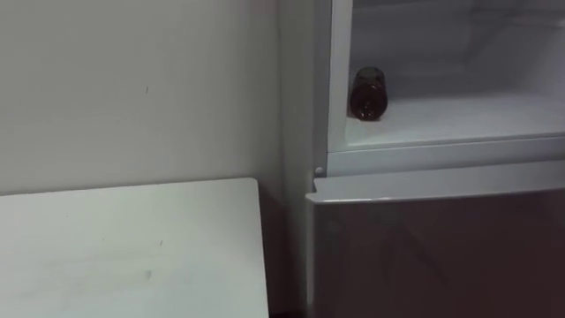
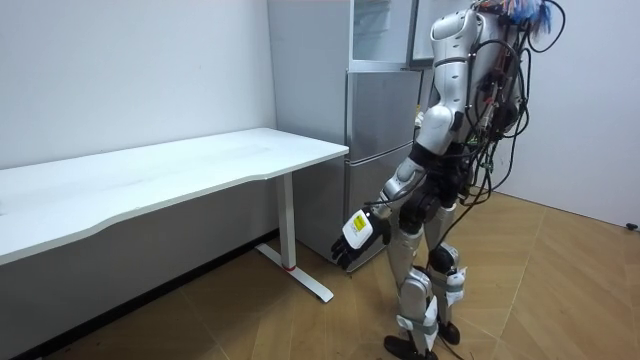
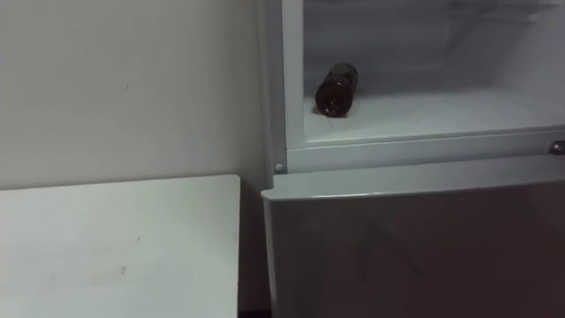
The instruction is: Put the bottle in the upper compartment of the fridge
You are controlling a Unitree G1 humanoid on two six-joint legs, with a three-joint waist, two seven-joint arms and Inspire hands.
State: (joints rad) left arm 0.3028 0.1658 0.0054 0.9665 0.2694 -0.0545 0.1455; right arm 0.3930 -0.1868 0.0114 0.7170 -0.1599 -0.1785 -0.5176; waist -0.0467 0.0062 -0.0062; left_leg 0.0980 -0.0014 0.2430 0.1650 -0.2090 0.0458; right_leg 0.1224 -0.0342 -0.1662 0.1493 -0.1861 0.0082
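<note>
Pale wall fills the upper left, and the fridge (image 1: 441,256) stands at right, upper compartment open, beside the white counter (image 1: 132,247). The bottle (image 1: 368,93) lies on its side at the shelf's left end, long axis running front to back. Low in the room view, the left hand (image 2: 357,238) hangs relaxed and empty, well below it.

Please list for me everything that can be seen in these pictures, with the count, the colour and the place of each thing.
bottle: one, dark brown, lying on its side at the left end of the shelf in the open upper fridge compartment.
fridge: one, grey, against the wall beside the table; lower door shut.
table: one, white, along the wall, to the robot's left of the fridge.
wall: white, behind the table.
floor: brown wood, under the table and the robot.
left robot hand: one, black, hanging low beside the robot, which stands facing the fridge.
</note>
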